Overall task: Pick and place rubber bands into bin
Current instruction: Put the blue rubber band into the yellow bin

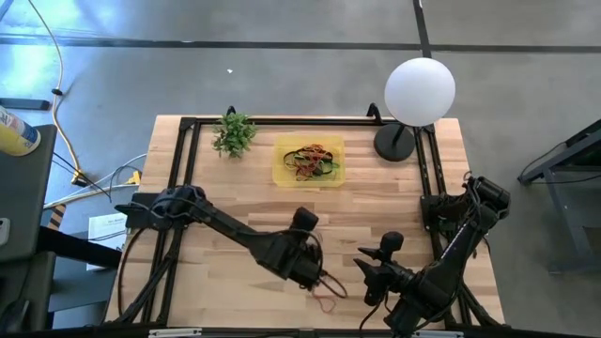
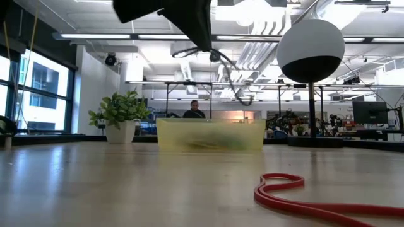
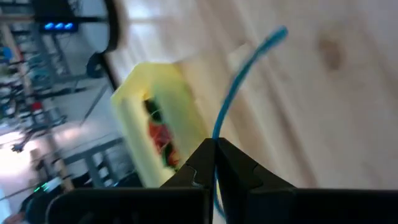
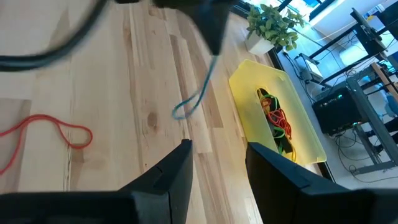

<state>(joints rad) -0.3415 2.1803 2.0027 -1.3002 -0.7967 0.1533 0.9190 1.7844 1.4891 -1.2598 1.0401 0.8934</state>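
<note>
Left wrist view, centre of the frame: a blue rubber band (image 3: 239, 81) hangs as a thin strand from the left gripper (image 3: 216, 149), whose two dark fingers are pressed together on it at one end. The band appears limp and very light; it droops and curves under its own weight, so it likely swings with any arm motion and may stick to the pads on release. A pinch across a single strand, as shown, seems sufficient; a grip nearer the loop's middle would probably leave less free length to trail outside the target.

In the right wrist view the same blue band (image 4: 193, 99) dangles in the upper centre, above bare wood and short of the bin (image 4: 249, 84), a shallow translucent yellow tray lying at centre right. Tangled red, green and dark bands (image 4: 277, 121) already lie inside it.

A red rubber band (image 4: 46, 134) lies flat on the table (image 4: 137, 74) at the left of that frame, well apart from the bin; in the low view it shows at the lower right (image 2: 297, 192). Flat against the wood, it is likely hard to get fingertips under; a raised bend in the loop looks the easier hold.

The right gripper (image 4: 217, 171) waits at the bottom of its own view, fingers apart and holding nothing.

In the high view the plant (image 1: 234, 134) stands at the bin's left and a globe lamp (image 1: 419, 91) at its right, upper centre.
</note>
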